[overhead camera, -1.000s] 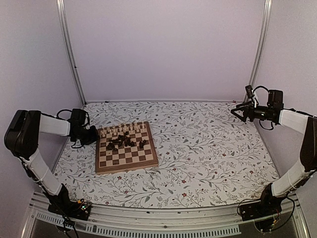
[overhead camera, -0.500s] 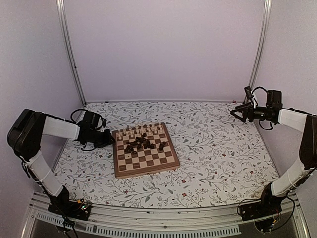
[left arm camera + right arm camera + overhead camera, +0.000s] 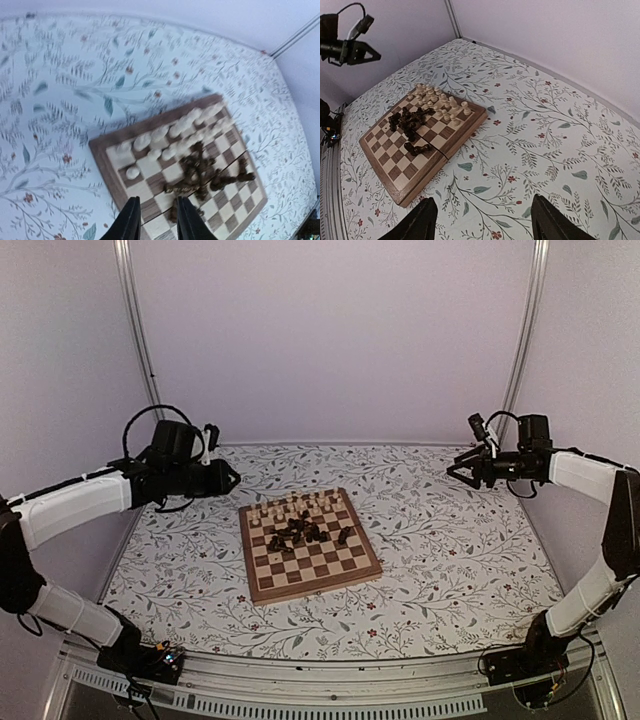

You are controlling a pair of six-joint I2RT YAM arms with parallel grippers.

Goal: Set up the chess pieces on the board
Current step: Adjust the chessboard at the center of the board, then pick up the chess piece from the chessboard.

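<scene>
The board (image 3: 312, 591) lies a little left of the table's middle, turned slightly. Pale chess pieces (image 3: 300, 504) stand in two rows along its far side. Dark chess pieces (image 3: 303, 531) lie heaped and toppled near its centre. My left gripper (image 3: 228, 477) hangs in the air behind and left of the board, touching nothing. In the left wrist view its fingers (image 3: 131, 220) stand a narrow gap apart above the board (image 3: 102, 165), nothing between them. My right gripper (image 3: 455, 467) hovers far right, wide open and empty. The right wrist view shows the board (image 3: 402, 192) and the dark heap (image 3: 407, 125).
A floral table cover (image 3: 440, 550) spreads around the board. Pale walls and metal corner posts (image 3: 525, 335) close in the back and sides. The left gripper (image 3: 367, 52) also shows at the upper left of the right wrist view.
The board slid right toward the table's middle with the left gripper at its left edge. That gripper then lifted off and rose. The right gripper edged left and narrowed slightly.
</scene>
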